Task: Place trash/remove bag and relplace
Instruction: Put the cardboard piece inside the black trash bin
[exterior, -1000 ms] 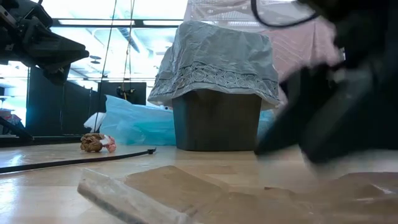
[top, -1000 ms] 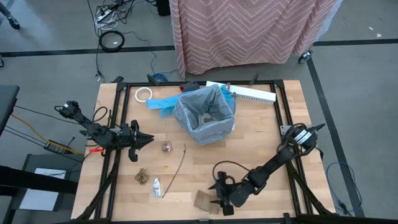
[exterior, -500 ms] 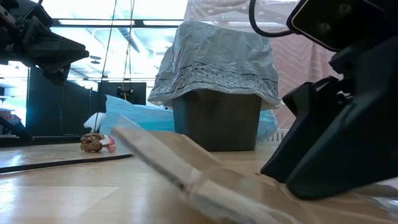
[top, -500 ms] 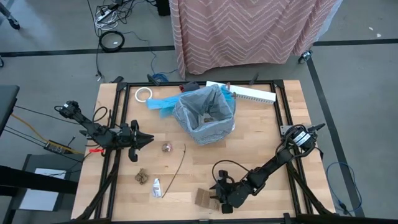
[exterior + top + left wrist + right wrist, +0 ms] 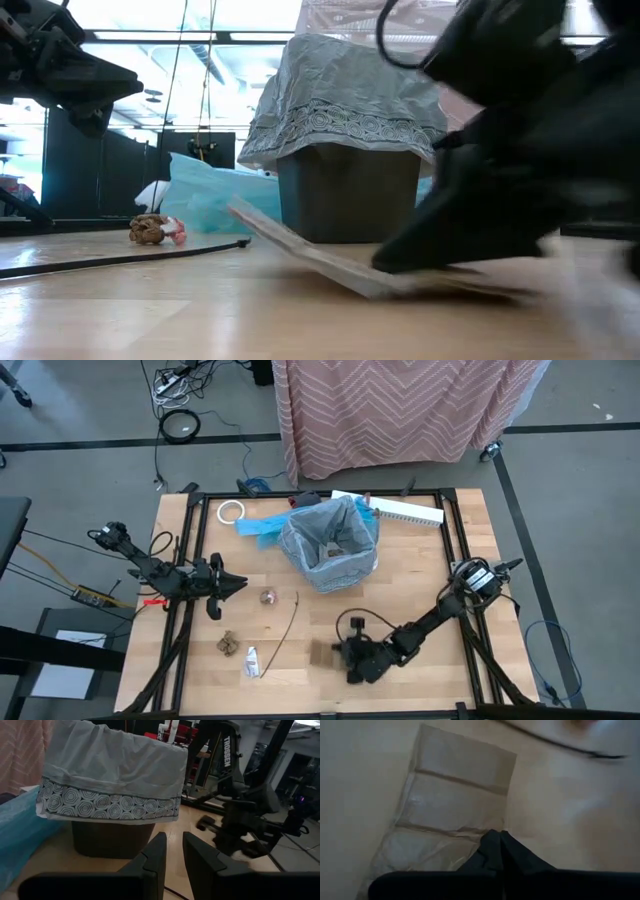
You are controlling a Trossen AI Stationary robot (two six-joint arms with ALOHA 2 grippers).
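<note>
A brown cardboard piece [image 5: 322, 652] is near the table's front, with my right gripper [image 5: 343, 654] shut on it. The bin wearing the grey bag [image 5: 330, 543] stands at centre back. Loose trash lies on the wood to the left: a brown wad [image 5: 268, 597], a thin stick [image 5: 285, 622], another wad [image 5: 228, 644] and a small white tube [image 5: 252, 660]. My left gripper [image 5: 240, 584] hovers at the left, its fingers [image 5: 197, 857] a narrow gap apart with nothing between them, pointing at the bin [image 5: 112, 837]. My right gripper pinches one edge of the cardboard [image 5: 470, 847] between its two shut fingers, coming at it low from the table's right side. The cardboard sits tilted: its free far edge [image 5: 240, 210] is raised, and the held end [image 5: 385, 285] is close above the table.
A bright blue bag [image 5: 258, 526] lies left of the bin, a white tape roll [image 5: 231, 511] beyond it. A white strip [image 5: 400, 510] lies at the back right. A pink patterned cloth [image 5: 400, 410] hangs behind the table.
My right gripper has shut on the cardboard's edge and drawn it a little toward the table's far edge. The cardboard, flat on the wood before, now stands tilted with its free edge raised.
</note>
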